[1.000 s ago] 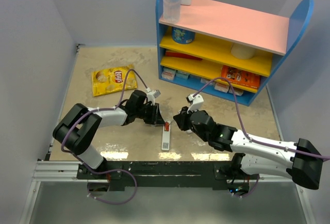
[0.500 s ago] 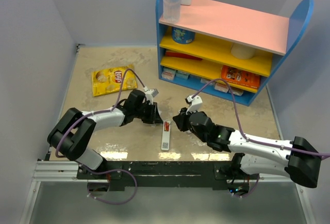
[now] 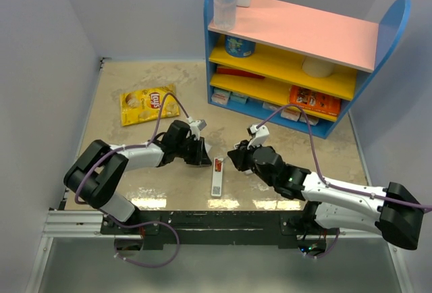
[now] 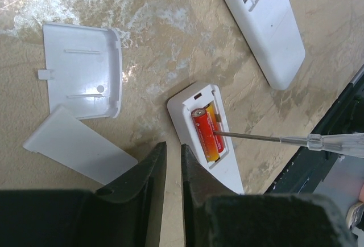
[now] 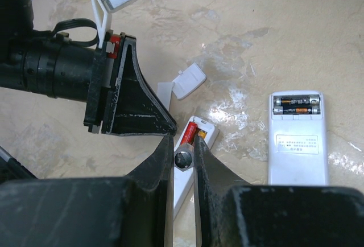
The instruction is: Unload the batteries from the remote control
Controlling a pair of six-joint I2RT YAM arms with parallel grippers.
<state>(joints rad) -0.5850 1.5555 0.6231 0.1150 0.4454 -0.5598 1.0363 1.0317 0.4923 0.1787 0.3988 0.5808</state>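
Remote control (image 4: pixel 185 116) lies back-up on the table (image 4: pixel 170 8), centre, near the front edge. Slot open, 2 batteries (image 4: pixel 206 136) visible inside. Right gripper (image 5: pixel 183 140) clamps a screwdriver (image 4: pixel 318 141), tip at the slot. Left gripper (image 4: pixel 172 144) just beside the remote, jaws a slit apart, empty. 2 white cover pieces (image 4: pixel 85 68) lie near.
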